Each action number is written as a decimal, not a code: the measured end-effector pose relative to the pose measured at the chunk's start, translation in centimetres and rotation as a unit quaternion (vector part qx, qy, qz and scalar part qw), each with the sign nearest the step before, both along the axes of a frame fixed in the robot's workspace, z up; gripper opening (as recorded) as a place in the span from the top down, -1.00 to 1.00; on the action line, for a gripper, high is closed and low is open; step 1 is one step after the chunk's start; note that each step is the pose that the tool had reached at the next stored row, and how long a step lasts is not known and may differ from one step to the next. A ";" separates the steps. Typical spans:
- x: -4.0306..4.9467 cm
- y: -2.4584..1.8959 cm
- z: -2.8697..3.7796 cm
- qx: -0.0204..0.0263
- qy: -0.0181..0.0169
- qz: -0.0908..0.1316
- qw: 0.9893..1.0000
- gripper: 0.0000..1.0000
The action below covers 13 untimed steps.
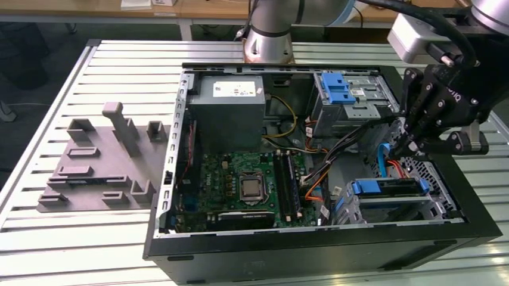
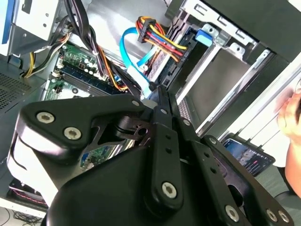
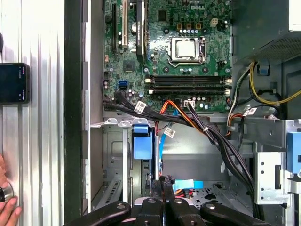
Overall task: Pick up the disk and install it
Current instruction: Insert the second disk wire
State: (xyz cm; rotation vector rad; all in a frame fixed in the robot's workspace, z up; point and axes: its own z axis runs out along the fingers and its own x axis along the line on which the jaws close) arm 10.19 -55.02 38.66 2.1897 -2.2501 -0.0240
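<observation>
Fingers (image 2: 165, 110) are clenched tip to tip with nothing visible between them; the black linkage gripper (image 1: 403, 148) hangs inside the open black tower computer case (image 1: 318, 241), at the end on the exterior view's right. The disk, a silver drive in a blue plastic carrier (image 1: 388, 188), sits in the lower metal drive bay just below the gripper and looks seated, though I can't confirm it's latched. Main risk: the flat light-blue data cable (image 2: 129, 52) and the red-yellow-black wire bundle (image 2: 155, 33) run right beside the fingertips, so any sideways or upward move could hook a loop and drag a connector or unseat the disk. Second risk: a person's hand (image 3: 7, 212) rests on the slatted table next to a black phone (image 3: 11, 82), near the arm's reach. Case also holds the green motherboard (image 1: 238, 185), grey metal power-supply box (image 1: 226, 113) and an upper silver bay with a blue latch (image 1: 346, 95).
</observation>
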 end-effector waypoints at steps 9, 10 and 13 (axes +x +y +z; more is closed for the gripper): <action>-0.85 0.53 -0.01 -0.001 -0.003 0.000 1.000 0.69; -0.85 0.57 -0.02 -0.001 -0.003 0.000 1.000 0.69; -0.85 0.60 -0.01 -0.001 -0.003 0.000 1.000 0.69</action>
